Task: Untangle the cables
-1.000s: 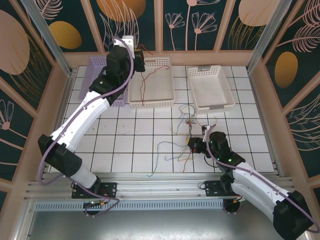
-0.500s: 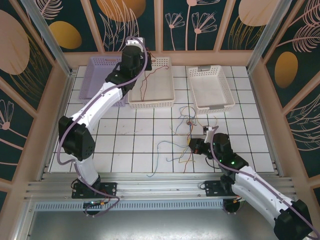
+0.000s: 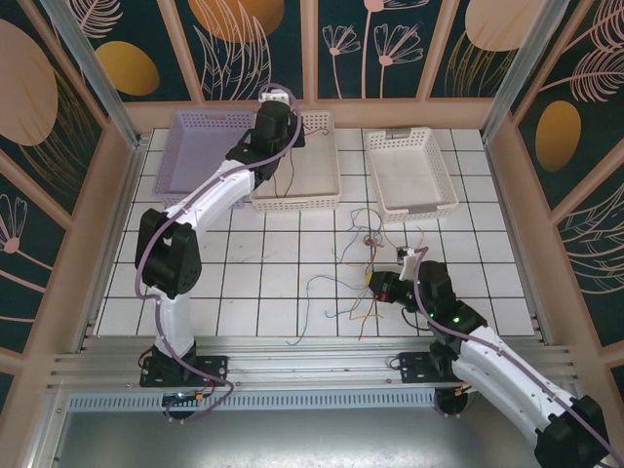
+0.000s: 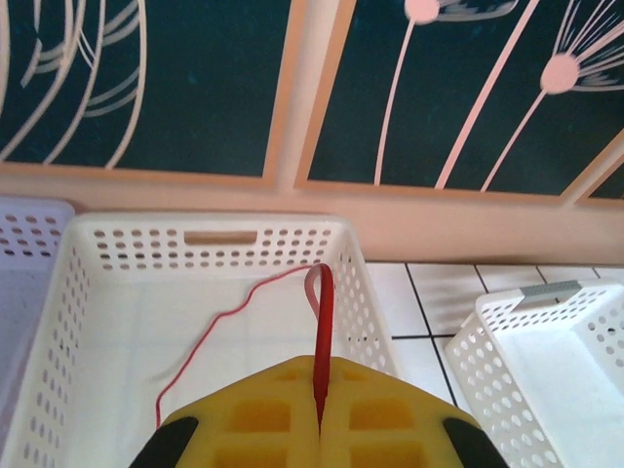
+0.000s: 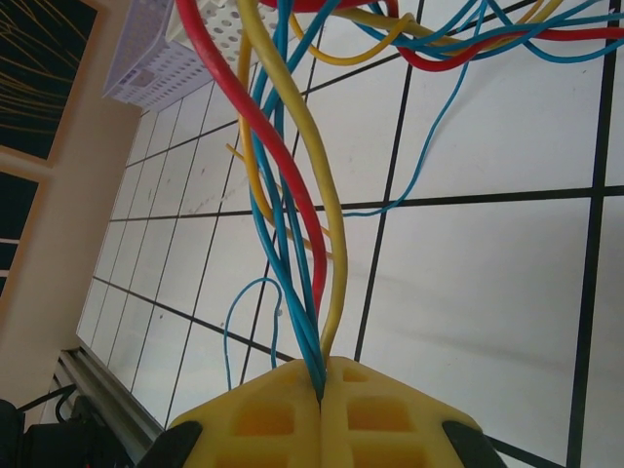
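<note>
Top external: your left gripper (image 3: 276, 125) sits top centre over the white basket (image 3: 302, 204), with the red cable (image 3: 282, 183) trailing into it. Your right gripper (image 3: 382, 285), lower right of centre, meets the cable tangle (image 3: 366, 239) on the tiles.

Left wrist: pads clenched on the red cable, which rises from bottom centre, then loops left into the basket.

Right wrist: pads clamped on blue, red and yellow strands that fan toward the top of the frame.
</note>
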`<state>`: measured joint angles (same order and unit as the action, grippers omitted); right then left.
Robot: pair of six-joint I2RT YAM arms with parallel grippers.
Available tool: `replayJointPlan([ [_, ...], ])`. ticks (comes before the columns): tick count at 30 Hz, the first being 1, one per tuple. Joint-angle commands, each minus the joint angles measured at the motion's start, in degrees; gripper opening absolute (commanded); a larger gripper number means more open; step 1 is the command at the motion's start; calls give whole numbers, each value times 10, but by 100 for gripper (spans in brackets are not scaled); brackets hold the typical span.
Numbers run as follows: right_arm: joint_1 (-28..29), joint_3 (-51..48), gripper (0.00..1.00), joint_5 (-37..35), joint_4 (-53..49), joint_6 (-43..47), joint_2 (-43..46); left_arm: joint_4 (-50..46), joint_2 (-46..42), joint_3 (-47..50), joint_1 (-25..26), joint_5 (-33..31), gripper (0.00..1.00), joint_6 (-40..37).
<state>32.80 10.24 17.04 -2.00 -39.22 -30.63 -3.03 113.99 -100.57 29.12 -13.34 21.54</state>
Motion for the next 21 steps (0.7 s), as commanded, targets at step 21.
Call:
replayJointPlan([
  [21,42,56,0,-28,-18,-13,19,15,72,53,-6,69,38,51],
])
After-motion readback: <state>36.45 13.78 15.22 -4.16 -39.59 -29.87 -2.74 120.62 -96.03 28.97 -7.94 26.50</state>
